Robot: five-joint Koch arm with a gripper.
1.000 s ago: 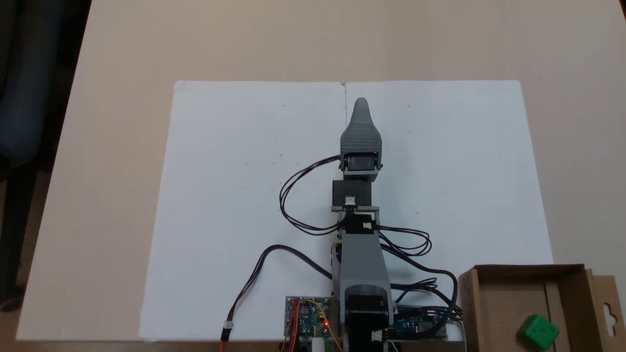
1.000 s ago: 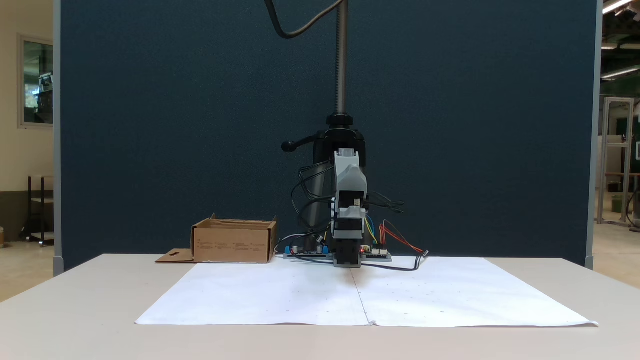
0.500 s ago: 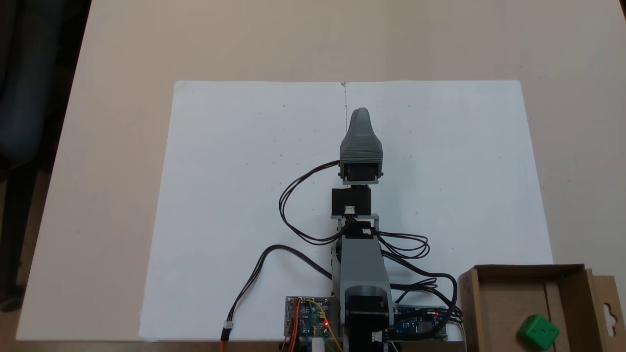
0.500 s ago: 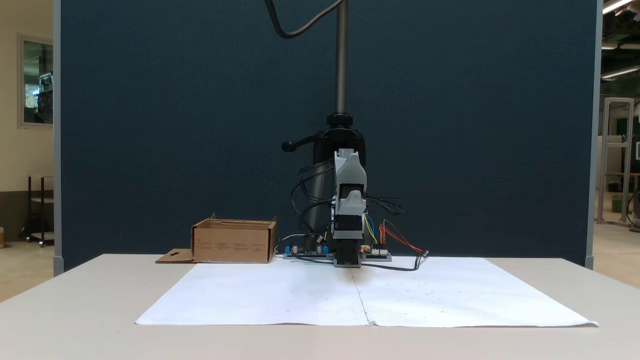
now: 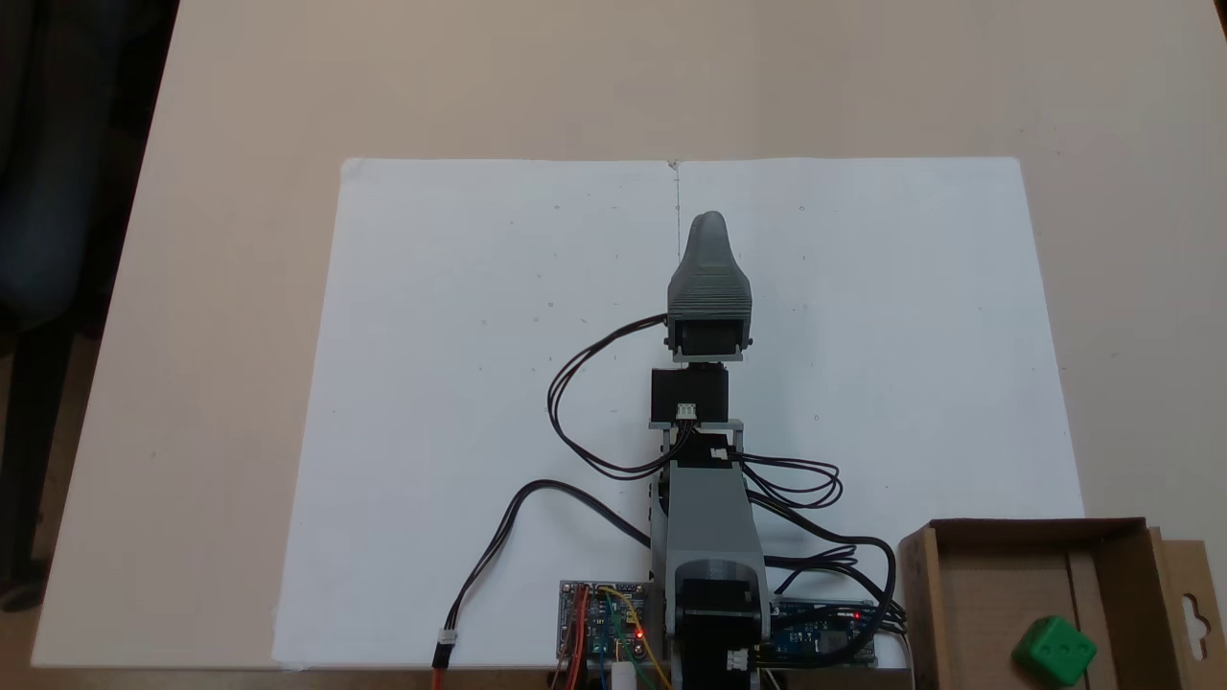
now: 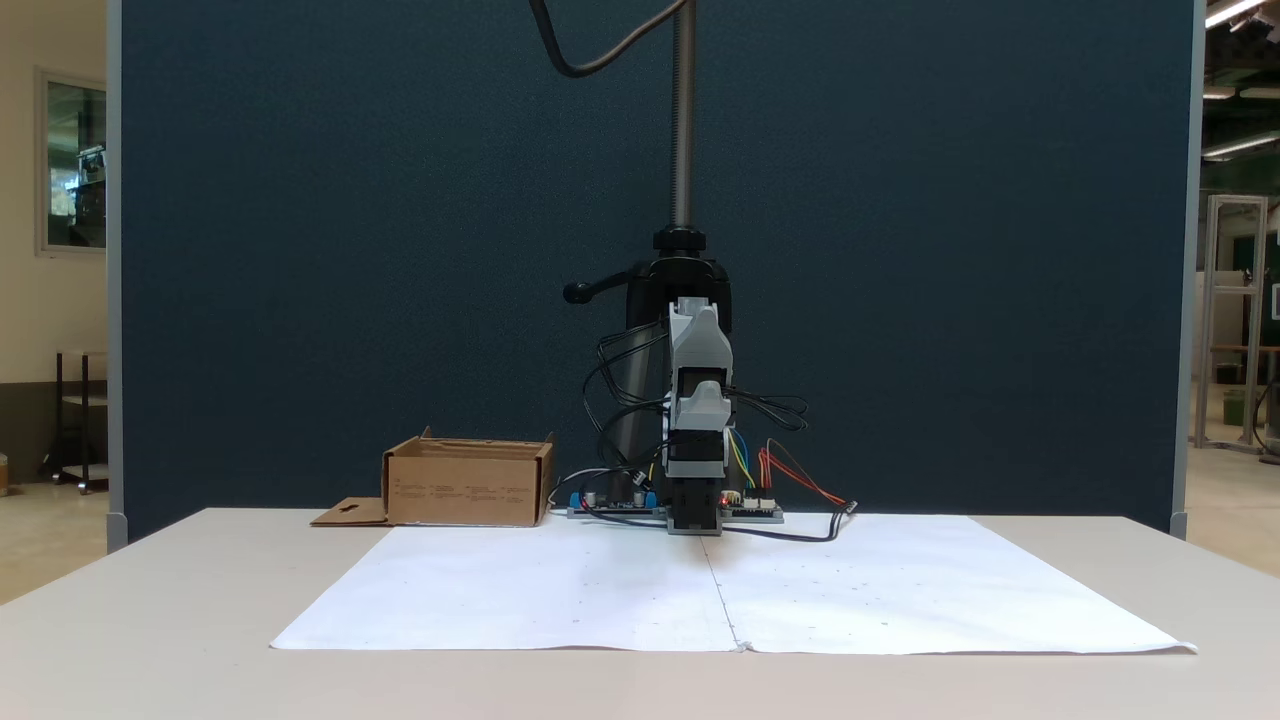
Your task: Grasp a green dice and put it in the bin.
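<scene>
The green dice (image 5: 1054, 652) lies inside the bin (image 5: 1037, 526), a brown cardboard box at the bottom right of a fixed view; its pips face up. In another fixed view the bin (image 6: 466, 490) stands left of the arm's base and its walls hide the dice. My gripper (image 5: 709, 223) points away from the base over the middle of the white paper, far from the bin, with nothing seen in it. Its grey upper jaw covers the lower one, and it faces the camera head-on in the front view (image 6: 698, 392), so the gap between the jaws is hidden.
Large white paper sheets (image 5: 460, 364) cover the table in front of the base. Circuit boards (image 5: 604, 632) and looping black cables (image 5: 575, 402) sit around the base. The bin's hang-hole flap (image 5: 1193, 604) sticks out to the right. A dark blue partition (image 6: 300, 250) stands behind the arm.
Over the last second the gripper drew back a little toward the base and tipped up slightly; in the last half second it barely moved. Dice and bin have not shifted.
</scene>
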